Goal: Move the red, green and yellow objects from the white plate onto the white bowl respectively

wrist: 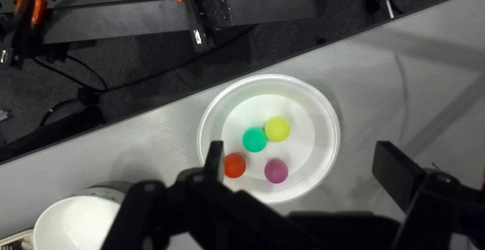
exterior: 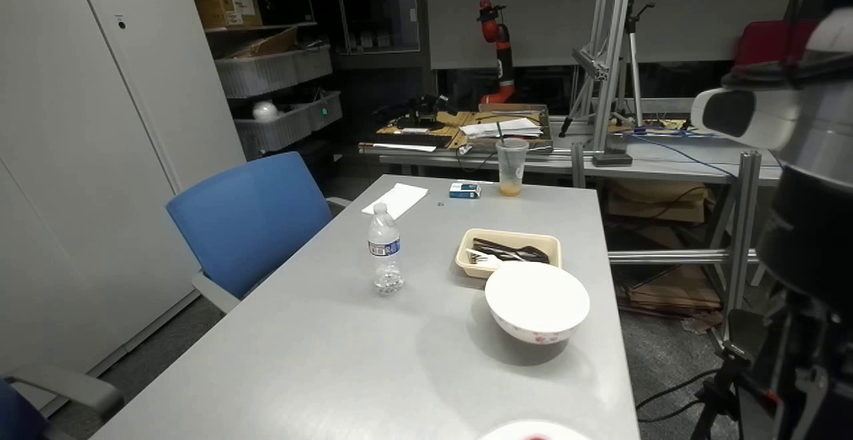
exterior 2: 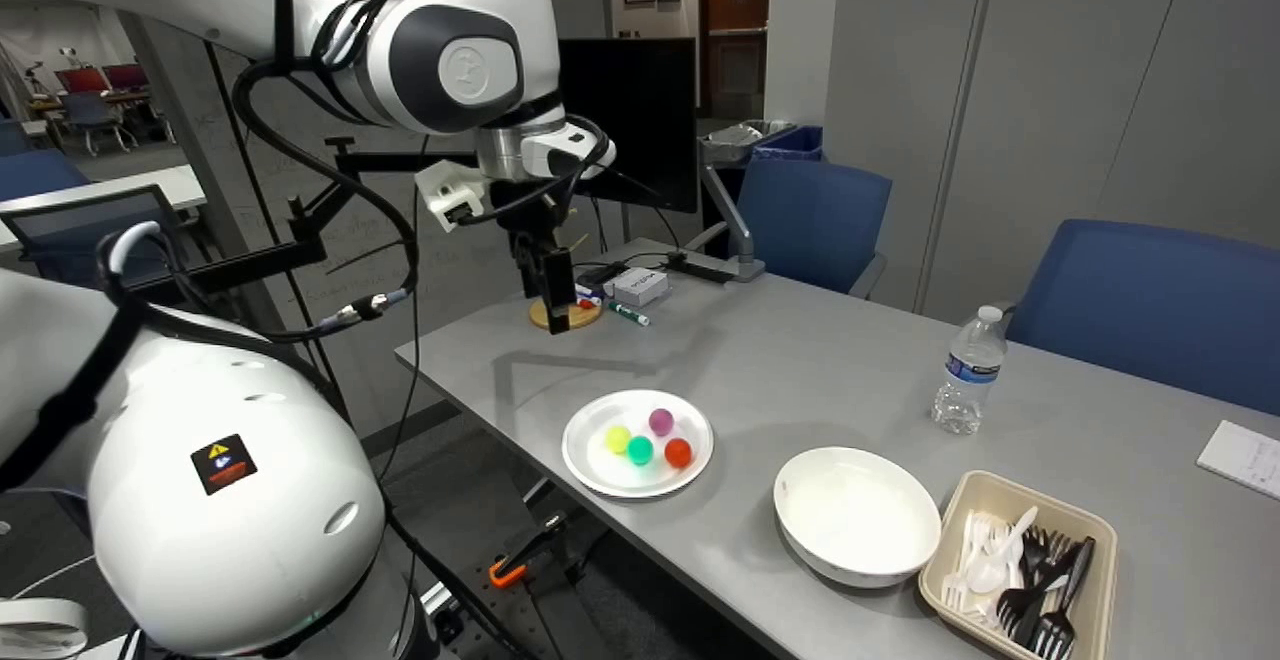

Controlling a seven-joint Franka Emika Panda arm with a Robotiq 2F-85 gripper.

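White plate (exterior: 512, 431) cut by the bottom edge in an exterior view, red ball (exterior: 535, 437) there just a sliver. Wrist view: gripper (wrist: 302, 165) blurred, cut off below, hiding part of the plate's rim; white bowl (wrist: 75, 221) clipped at the bottom too. Cutlery tray (exterior 2: 1085, 520) cropped in an exterior view. Water-bottle label (exterior 2: 971, 370) text too small to read.

In an exterior view, a purple ball (exterior 2: 661, 422) is lying left of a clear plastic bottle (exterior 2: 968, 375) and a beige rectangular tray (exterior 2: 1075, 527).
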